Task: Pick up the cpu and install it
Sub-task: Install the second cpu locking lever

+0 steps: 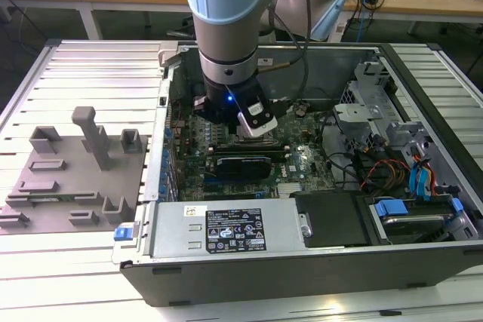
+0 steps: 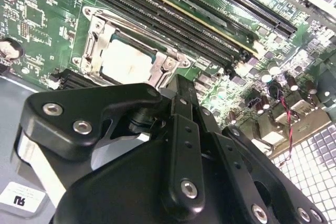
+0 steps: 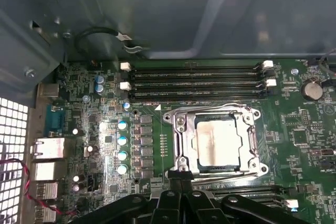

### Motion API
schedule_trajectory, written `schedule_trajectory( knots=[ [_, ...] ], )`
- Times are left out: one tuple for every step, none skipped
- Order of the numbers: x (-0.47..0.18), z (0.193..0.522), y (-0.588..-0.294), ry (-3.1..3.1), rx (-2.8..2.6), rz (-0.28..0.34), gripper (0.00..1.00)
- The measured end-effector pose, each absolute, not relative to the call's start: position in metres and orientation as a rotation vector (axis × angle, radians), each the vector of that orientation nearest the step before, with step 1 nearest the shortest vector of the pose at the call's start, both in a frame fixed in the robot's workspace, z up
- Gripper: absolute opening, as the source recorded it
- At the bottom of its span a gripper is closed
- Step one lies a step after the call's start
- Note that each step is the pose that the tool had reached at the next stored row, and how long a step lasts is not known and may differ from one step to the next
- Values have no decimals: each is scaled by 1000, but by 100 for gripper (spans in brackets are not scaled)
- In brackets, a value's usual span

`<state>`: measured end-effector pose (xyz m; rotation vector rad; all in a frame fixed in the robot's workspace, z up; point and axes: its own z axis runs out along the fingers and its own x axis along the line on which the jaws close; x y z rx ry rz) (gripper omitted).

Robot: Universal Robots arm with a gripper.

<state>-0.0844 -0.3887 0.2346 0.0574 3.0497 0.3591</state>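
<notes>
Workshop benches stand behind an open computer case point(image 1: 423, 73) on a slatted table. Inside, the cpu point(image 3: 218, 141) lies flat in its socket frame point(image 3: 181, 145) on the green board. Just above it hangs the claw point(image 3: 176, 182); it is shut, holding nothing. Seating looks done; what remains calls for a clean lift away.

1. The case point(image 1: 317, 262) lies open on the table point(image 1: 83, 65), motherboard point(image 1: 226, 179) inside.
2. A fixture point(image 1: 68, 179) sits at the exterior view's left of the case.
3. The cpu point(image 3: 219, 148) rests in its socket point(image 3: 181, 145) (memory slots point(image 3: 199, 80) just beside).
4. The gripper point(image 3: 176, 190) hangs over the socket's edge.
</notes>
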Motion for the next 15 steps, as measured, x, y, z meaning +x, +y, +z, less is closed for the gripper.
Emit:
schedule_trajectory(
  knots=[
    [-84,235,-389,3050,57,359,11],
    [-84,235,-389,3050,57,359,11],
    [-83,235,-389,3050,58,358,11],
    [-80,235,-389,3050,58,358,11],
    [-78,235,-389,3050,58,359,11],
    [-75,235,-389,3050,57,359,11],
    [-72,235,-389,3050,57,359,11],
    [-67,235,-389,3050,57,359,11],
    [-64,235,-389,3050,58,359,11],
    [-60,235,-389,3051,58,359,11],
    [-56,235,-389,3051,57,359,11],
    [-51,235,-389,3051,58,359,11],
    [-47,235,-389,3051,58,359,11],
    [-43,235,-389,3051,58,359,11],
    [-41,235,-388,3051,58,359,11]
  ],
)
